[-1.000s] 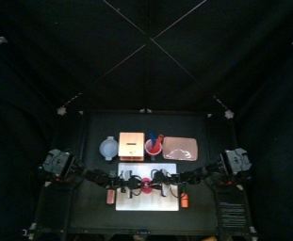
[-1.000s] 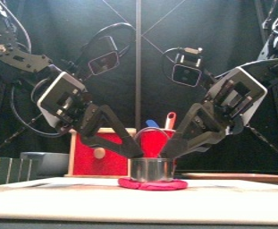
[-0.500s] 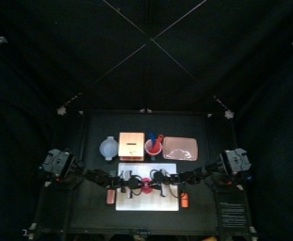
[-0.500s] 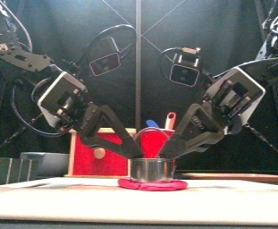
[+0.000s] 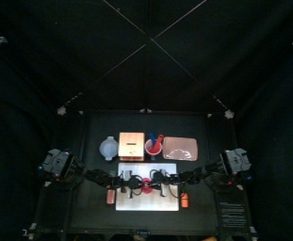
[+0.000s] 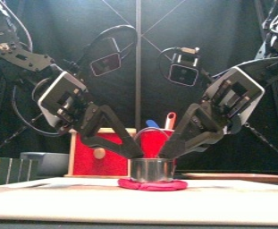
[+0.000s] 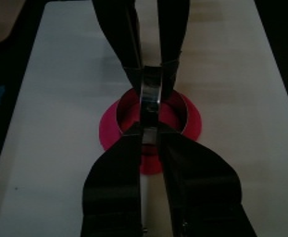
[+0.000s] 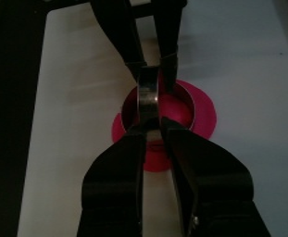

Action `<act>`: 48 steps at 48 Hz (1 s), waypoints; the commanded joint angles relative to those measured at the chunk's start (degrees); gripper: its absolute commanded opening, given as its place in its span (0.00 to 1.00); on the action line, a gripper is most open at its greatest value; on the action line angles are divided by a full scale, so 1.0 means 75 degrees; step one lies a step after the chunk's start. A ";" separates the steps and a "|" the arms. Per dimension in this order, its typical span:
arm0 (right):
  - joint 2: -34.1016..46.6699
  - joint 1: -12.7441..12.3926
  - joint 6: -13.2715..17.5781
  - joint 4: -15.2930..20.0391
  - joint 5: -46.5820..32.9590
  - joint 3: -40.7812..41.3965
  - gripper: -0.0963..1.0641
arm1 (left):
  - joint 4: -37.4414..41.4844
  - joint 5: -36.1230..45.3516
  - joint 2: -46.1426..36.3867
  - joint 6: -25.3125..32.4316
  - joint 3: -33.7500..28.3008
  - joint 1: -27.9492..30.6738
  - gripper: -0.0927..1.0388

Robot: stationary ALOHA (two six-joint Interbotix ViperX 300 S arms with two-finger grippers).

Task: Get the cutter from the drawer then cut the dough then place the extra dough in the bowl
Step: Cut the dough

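One cutter [image 6: 151,168] stands on one dough [image 6: 151,184] disc, mid-board [image 6: 57,182]. Left gripper [image 7: 150,141] and right gripper [image 8: 150,130] each clamp its rim, opposite sides. Top view and front view show one bowl [image 5: 108,147], behind board.

You are looking at a robot test booth, most likely in a lab, and not a real kitchen, whatever the props suggest. Black curtains [image 5: 146,56] close in the back and sides around a small black worktop [image 5: 92,124]. Two black robot arms bend over it from opposite sides, the left arm [image 6: 60,89] and the right arm [image 6: 234,89], with cables looping above them. The kitchenware is a staged play set: a white cutting board [image 5: 142,204], a wooden box [image 5: 131,144] with a red front, a blue-grey bowl [image 5: 108,147], a pink tray [image 5: 180,149], a red cup [image 5: 154,146], and a metal cutter [image 6: 152,168] on pink dough [image 6: 152,184].
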 commanded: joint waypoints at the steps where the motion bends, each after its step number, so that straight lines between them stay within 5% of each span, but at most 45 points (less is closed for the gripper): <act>1: 0.0574 -0.0047 0.0047 0.0012 0.0328 0.0012 0.52 | 0.0023 0.0738 0.0668 0.0000 0.0188 -0.0176 0.44; 48: 0.0680 -0.0070 0.0070 -0.0023 0.0410 -0.0012 0.52 | 0.0023 0.0750 0.0809 0.0000 0.0164 -0.0176 0.44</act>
